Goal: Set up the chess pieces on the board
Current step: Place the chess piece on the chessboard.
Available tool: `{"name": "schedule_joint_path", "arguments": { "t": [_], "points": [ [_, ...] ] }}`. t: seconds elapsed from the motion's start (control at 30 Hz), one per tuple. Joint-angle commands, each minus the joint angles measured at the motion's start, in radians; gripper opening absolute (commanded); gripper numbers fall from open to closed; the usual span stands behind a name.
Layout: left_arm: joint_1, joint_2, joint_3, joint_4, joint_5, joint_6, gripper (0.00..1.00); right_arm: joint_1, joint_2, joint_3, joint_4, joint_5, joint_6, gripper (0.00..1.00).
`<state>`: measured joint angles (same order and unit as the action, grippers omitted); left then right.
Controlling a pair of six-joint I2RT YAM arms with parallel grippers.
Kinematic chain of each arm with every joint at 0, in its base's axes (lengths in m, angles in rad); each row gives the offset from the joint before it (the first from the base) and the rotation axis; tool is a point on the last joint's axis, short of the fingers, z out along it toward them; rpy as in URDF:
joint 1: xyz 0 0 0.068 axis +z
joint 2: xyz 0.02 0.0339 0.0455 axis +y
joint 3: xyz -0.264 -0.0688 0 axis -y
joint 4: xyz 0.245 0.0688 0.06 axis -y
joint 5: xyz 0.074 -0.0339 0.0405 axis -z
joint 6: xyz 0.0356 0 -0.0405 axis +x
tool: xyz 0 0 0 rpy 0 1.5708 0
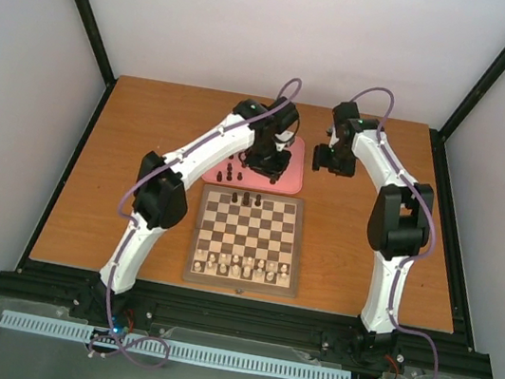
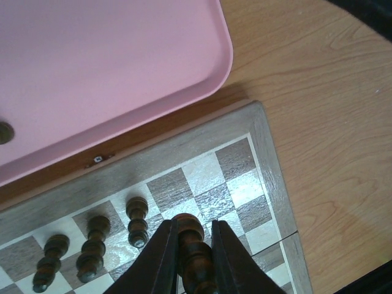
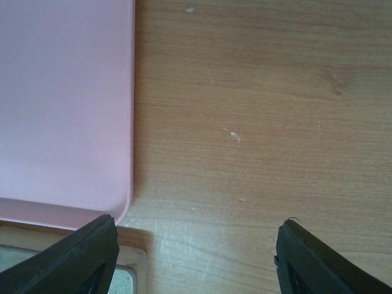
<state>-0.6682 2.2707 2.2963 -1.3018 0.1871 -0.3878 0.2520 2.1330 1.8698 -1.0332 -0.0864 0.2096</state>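
Board (image 1: 247, 239): wooden, light/dark checks, tan border, lying flat. Dark chess pieces (image 1: 247, 198): three upright on its far row, a fourth clamped in left hand (image 2: 191, 225), others just beyond its far edge.

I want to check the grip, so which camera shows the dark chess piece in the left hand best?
The left wrist view: the dark piece shows close up, pinched in the left hand. In the top view it is too small and covered to make out, and the right wrist view misses it entirely.
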Motion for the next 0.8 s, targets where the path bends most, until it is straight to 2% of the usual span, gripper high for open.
{"name": "schedule_joint_path", "arguments": {
  "t": [0.0, 0.33, 0.77],
  "points": [
    [-0.026, 0.012, -0.035, 0.005, -0.001, 0.002, 0.04, -0.005, -0.058, -0.043, 0.032, 0.000, 0.005, 0.71],
    [-0.045, 0.024, -0.141, 0.109, -0.041, 0.007, 0.04, -0.005, -0.071, -0.073, 0.048, -0.019, 0.005, 0.71],
    [-0.051, 0.077, -0.141, 0.116, -0.054, 0.031, 0.04, -0.006, -0.065, -0.080, 0.052, -0.016, 0.004, 0.71]
  ]
}}
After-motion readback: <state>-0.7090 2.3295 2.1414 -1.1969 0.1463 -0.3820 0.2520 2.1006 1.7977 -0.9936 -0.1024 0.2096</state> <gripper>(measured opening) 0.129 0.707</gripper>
